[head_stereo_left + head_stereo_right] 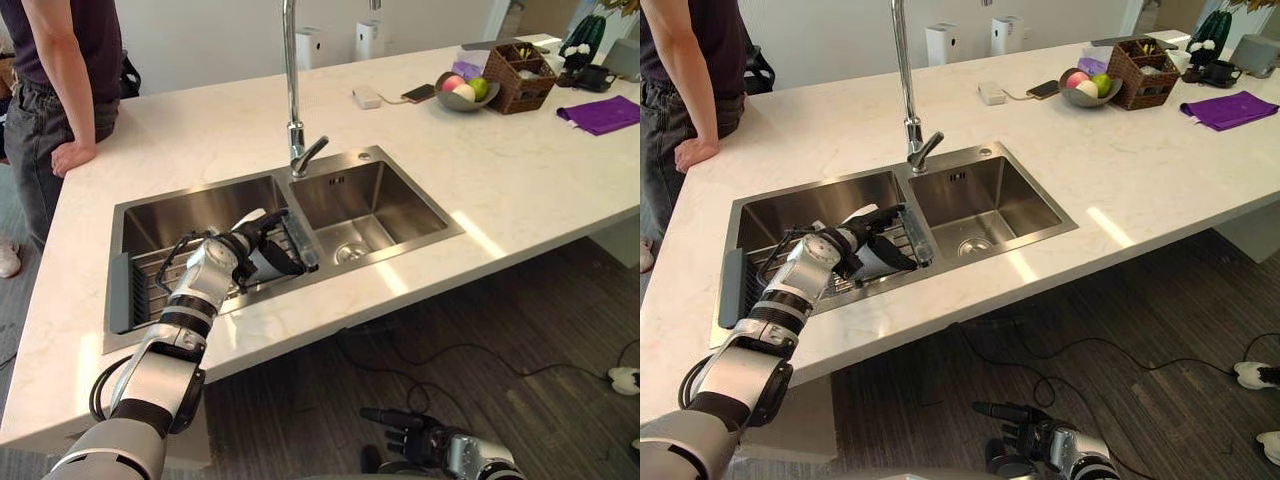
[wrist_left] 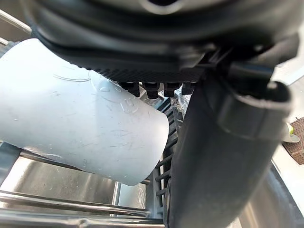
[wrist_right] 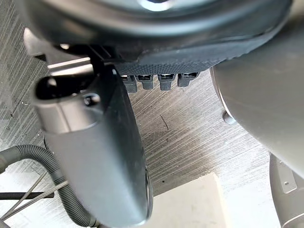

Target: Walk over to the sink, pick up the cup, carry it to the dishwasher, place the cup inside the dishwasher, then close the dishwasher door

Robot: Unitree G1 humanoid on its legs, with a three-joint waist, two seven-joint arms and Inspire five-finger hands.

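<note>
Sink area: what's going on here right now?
The robot is at the counter, with its left hand down in the left basin of the sink. The hand is against a white cup that lies on its side over a wire rack. Whether the cup is off the rack yet is unclear. The right hand hangs open, low over the floor. A person stands at the counter's far end, one hand on its edge.

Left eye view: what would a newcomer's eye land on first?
The left hand, down in the left basin of the sink, with its fingers open against a white cup that lies on its side on the wire rack. Next, a person standing at the far left corner of the counter, leaning on its edge. The right hand hangs open low over the floor, below the counter.
</note>
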